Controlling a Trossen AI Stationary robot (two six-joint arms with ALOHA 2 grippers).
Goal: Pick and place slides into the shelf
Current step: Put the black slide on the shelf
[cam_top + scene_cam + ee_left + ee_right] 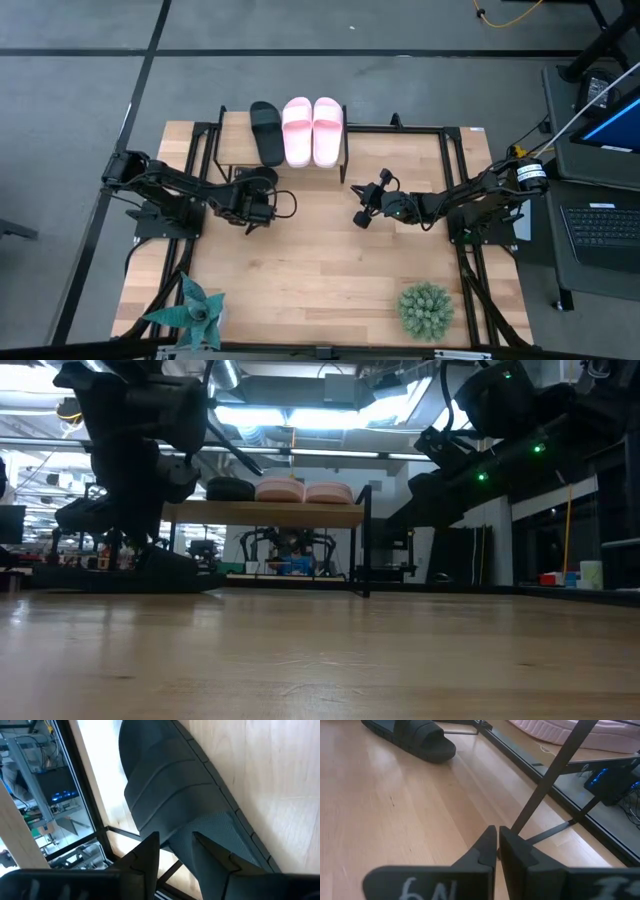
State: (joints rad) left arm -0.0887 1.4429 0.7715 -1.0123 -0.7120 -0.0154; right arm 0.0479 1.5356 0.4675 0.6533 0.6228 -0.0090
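We see the shelf (240, 128) at the far edge of the desk (320, 270), left of centre. On its plank top sit three slides side by side: one black slide (267, 131) on the left and the pink pair (313, 130) to its right.

The fourth slide, the second black slide (185, 795), lies on the desk near the shelf's near left leg (mostly hidden under the arm in the high view, clearer from both wrist views). The left claw (262, 203) is down over it. From the left wrist view its fingers (145, 860) are part open and hover above the side edge of that sandal; they do not squeeze it yet.

The right claw (360, 205) hangs over the middle of the desk, right of the shelf, pointing left toward it. Its fingers (487, 850) are pressed together with nothing between them.

Near edge of the desk: a spiky teal plant (192, 312) at left, a round green plant (426, 310) at right.
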